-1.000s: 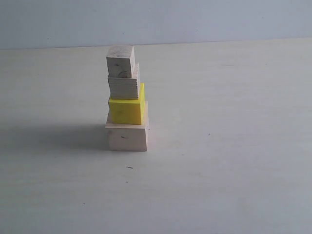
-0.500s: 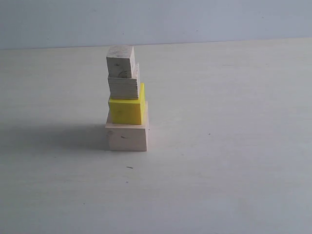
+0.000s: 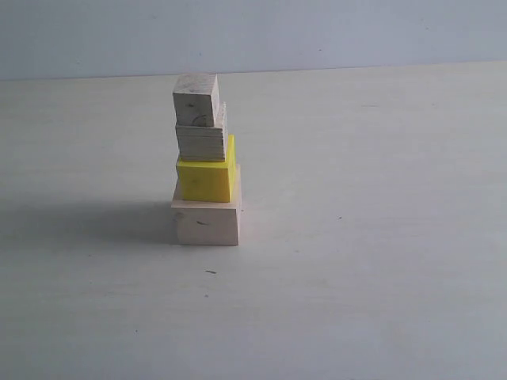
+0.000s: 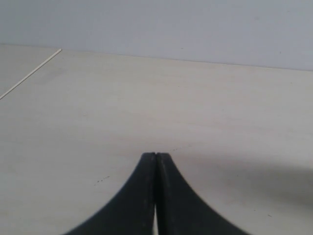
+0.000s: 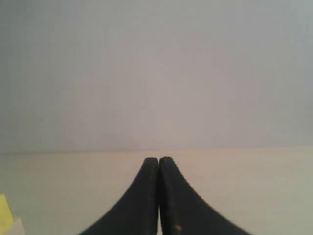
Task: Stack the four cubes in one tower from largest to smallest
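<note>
The tower stands left of centre on the table in the exterior view: a large pale wood cube at the base, a yellow cube on it, a medium wood cube above, and the smallest wood cube as cap. Neither arm shows in that view. My left gripper is shut over bare table, holding nothing. My right gripper is shut and empty too. A sliver of the yellow cube shows at the edge of the right wrist view, with pale wood below it.
A pale wooden table runs back to a plain grey-white wall. The table's edge line shows in the left wrist view. The tower's shadow falls to its left.
</note>
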You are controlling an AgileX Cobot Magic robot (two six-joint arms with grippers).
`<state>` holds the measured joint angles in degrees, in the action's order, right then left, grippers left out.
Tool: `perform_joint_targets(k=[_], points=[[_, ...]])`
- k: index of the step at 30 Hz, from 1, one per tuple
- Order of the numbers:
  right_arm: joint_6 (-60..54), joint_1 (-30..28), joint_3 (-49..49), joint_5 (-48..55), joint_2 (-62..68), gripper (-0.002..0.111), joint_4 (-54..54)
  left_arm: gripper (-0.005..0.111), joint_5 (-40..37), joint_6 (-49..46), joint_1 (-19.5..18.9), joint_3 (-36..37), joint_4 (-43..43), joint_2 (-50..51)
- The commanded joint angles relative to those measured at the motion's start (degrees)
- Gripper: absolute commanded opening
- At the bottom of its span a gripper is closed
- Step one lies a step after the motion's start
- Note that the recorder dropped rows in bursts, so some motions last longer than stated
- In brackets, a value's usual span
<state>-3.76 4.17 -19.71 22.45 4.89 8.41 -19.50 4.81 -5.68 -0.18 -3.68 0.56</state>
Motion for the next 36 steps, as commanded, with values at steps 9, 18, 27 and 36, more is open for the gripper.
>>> perform_joint_targets(k=[9,18,27,36], points=[[3.76,-0.14,15.16,0.55,-4.89,0.0,-5.86,0.0,0.36,-0.07,0.41,0.18,-0.17,-0.22],[3.76,-0.14,19.71,-3.17,-4.89,0.0,-5.86,0.0,0.36,-0.07,0.41,0.18,-0.17,-0.22],[3.32,-0.14,19.71,-3.17,-4.89,0.0,-5.97,0.0,0.36,-0.07,0.41,0.18,-0.17,-0.22],[3.32,-0.14,19.71,-3.17,-4.89,0.0,-5.97,0.0,0.36,-0.07,0.41,0.18,-0.17,-0.22]])
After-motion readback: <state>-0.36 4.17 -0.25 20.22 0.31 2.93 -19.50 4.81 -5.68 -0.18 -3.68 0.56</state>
